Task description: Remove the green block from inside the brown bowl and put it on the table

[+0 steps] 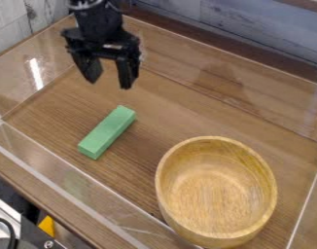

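The green block [108, 131] lies flat on the table [188, 97], outside the brown bowl [216, 191], with its long axis running from about seven o'clock to one o'clock. The bowl stands upright at roughly four o'clock from the block, near it but not touching, and its hollow shows only bare wood grain. The gripper [107, 76] hangs over the table at about twelve o'clock from the block, pointing down, its two dark fingers [89, 70] spread wide with nothing between them; it is clear of the block and well apart from the bowl. Clear acrylic walls [57, 160] edge the tabletop along its sides.
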